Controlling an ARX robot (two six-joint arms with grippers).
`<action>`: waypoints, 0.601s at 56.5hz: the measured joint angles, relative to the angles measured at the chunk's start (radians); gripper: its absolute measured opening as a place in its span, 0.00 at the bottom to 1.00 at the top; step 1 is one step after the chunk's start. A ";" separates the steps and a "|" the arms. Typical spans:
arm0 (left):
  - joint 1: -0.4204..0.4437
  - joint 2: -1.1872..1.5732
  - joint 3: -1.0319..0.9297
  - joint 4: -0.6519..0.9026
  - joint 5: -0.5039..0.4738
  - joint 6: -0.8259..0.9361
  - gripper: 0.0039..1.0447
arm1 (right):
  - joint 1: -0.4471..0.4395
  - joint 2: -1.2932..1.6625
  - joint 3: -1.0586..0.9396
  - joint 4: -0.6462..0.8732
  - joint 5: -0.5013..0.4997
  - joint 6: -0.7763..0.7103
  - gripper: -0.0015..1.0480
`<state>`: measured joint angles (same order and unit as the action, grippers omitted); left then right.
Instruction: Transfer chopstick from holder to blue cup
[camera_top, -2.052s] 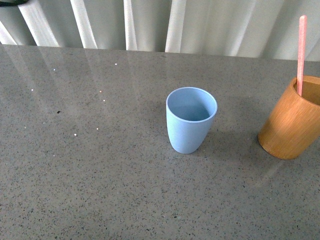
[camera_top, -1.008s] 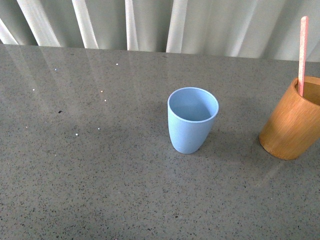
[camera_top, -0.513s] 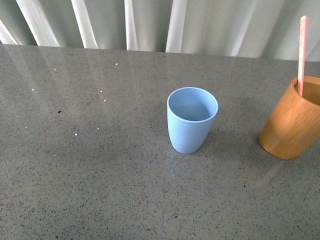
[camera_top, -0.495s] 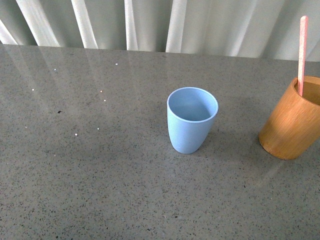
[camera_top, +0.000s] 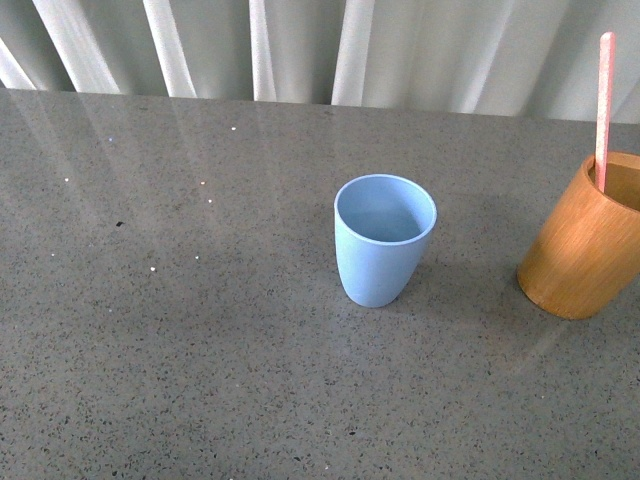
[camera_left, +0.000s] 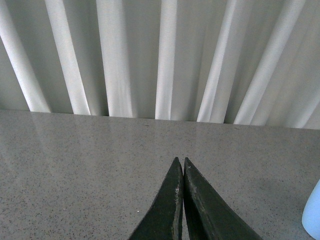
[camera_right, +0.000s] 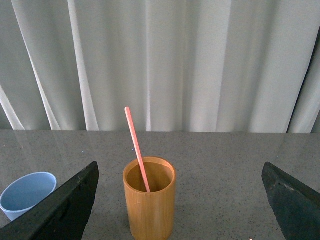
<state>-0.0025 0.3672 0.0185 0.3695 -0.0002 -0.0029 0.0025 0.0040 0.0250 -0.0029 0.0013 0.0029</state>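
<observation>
The light blue cup (camera_top: 385, 238) stands upright and empty at the table's middle. The orange-brown wooden holder (camera_top: 585, 240) stands at the right edge of the front view, with one pink-red chopstick (camera_top: 603, 105) standing in it. Neither gripper shows in the front view. In the right wrist view the holder (camera_right: 149, 200) with the chopstick (camera_right: 136, 148) stands ahead of my open right gripper (camera_right: 180, 172), nearer its one dark finger (camera_right: 62, 210); the blue cup (camera_right: 26, 194) is beyond that finger. My left gripper (camera_left: 180, 161) is shut and empty above bare table; the blue cup's edge (camera_left: 312, 215) shows at that view's border.
The grey speckled table (camera_top: 200, 330) ends at the back against a white pleated curtain (camera_top: 320, 50). A few small white specks (camera_top: 152, 268) lie on the table's left part.
</observation>
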 joint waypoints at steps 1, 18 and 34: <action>0.000 -0.009 0.000 -0.008 0.000 0.000 0.03 | 0.000 0.000 0.000 0.000 0.000 0.000 0.90; 0.000 -0.140 0.000 -0.137 0.000 0.000 0.03 | 0.000 0.000 0.000 0.000 0.000 0.000 0.90; 0.000 -0.243 0.000 -0.256 0.000 0.000 0.03 | 0.000 0.000 0.000 0.000 0.000 0.000 0.90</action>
<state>-0.0025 0.1238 0.0189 0.1139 -0.0002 -0.0029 0.0025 0.0040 0.0250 -0.0029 0.0013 0.0029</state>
